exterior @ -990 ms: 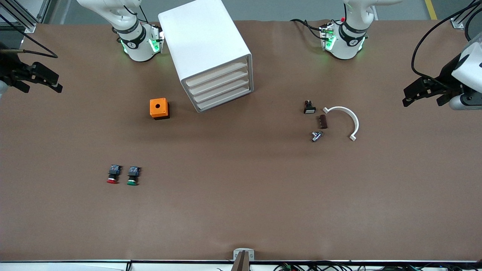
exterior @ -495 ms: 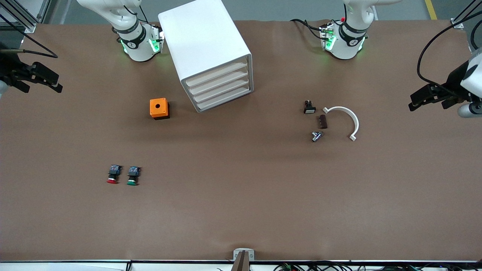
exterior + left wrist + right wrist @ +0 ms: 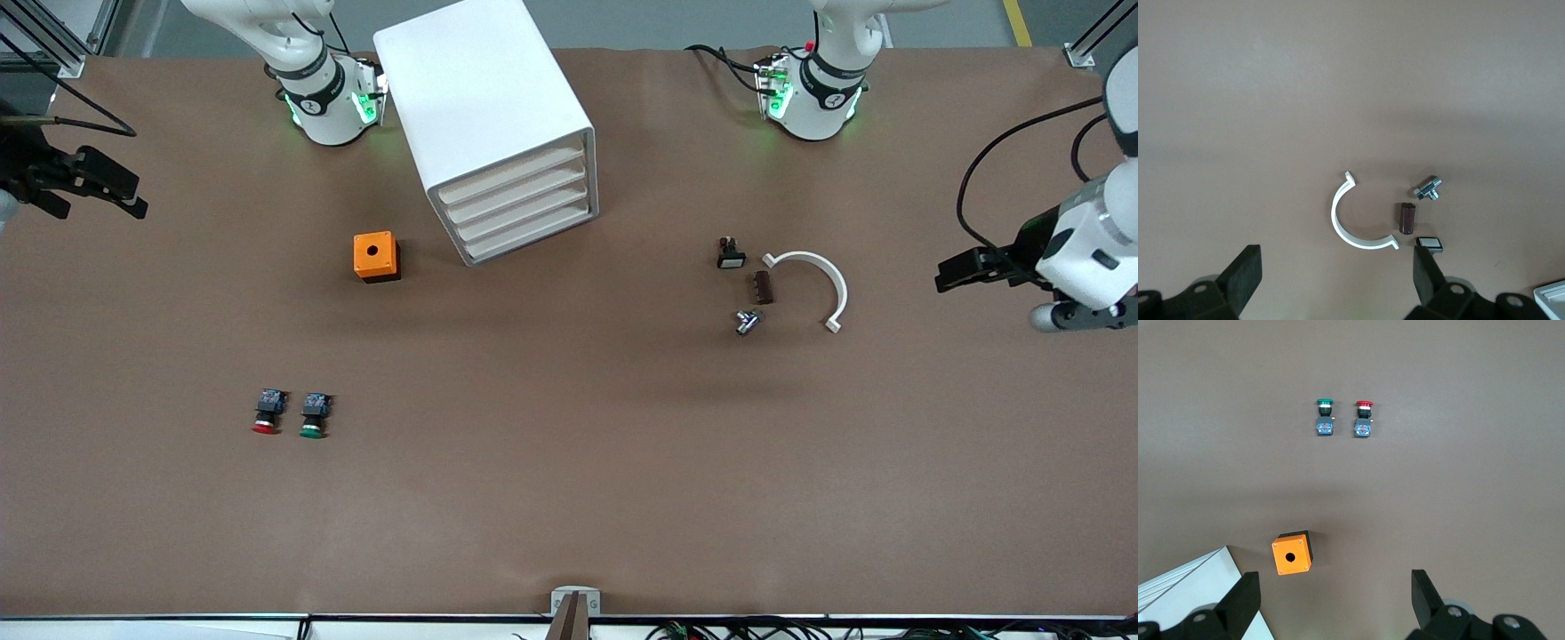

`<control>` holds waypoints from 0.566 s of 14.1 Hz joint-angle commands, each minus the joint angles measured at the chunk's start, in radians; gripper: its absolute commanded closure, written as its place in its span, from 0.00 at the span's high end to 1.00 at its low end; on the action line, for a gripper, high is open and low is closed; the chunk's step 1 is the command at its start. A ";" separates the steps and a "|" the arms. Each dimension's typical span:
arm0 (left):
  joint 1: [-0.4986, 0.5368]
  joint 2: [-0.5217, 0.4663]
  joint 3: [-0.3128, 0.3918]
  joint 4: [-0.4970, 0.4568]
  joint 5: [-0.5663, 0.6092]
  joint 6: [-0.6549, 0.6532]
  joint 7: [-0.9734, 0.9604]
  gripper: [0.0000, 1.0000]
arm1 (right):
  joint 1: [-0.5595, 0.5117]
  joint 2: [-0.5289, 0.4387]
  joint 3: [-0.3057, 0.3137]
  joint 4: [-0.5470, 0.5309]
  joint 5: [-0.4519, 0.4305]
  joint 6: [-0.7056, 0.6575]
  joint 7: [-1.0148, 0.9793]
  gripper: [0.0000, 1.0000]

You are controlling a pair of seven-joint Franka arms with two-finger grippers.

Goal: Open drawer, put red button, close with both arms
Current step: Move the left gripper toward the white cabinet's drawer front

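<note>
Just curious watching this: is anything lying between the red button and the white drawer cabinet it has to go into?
Nothing blocks it. Bare table lies between the red button and the cabinet; the orange box sits just beside that path. All drawers are shut.

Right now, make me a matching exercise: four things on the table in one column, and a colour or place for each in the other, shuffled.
Things:
1. red button
2. orange box
3. white curved clip
4. cabinet

Descriptions:
A. holds four shut drawers
B. beside the green button
C. toward the left arm's end
D. has a round hole on top

Pairs: 1-B, 2-D, 3-C, 4-A
</note>
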 commanded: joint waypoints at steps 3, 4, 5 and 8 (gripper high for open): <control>-0.023 0.048 -0.011 0.020 -0.010 -0.010 -0.010 1.00 | -0.010 -0.014 0.007 -0.001 -0.007 -0.008 -0.008 1.00; -0.038 0.063 -0.011 0.020 -0.012 -0.010 -0.010 1.00 | -0.010 -0.012 0.007 0.001 -0.007 -0.008 -0.008 1.00; -0.052 0.077 -0.011 0.018 -0.012 -0.010 -0.022 1.00 | -0.011 -0.009 0.007 0.008 -0.007 -0.008 -0.003 1.00; -0.125 0.129 -0.011 0.026 -0.012 -0.010 -0.155 1.00 | -0.025 0.027 0.005 0.022 -0.010 -0.008 -0.002 1.00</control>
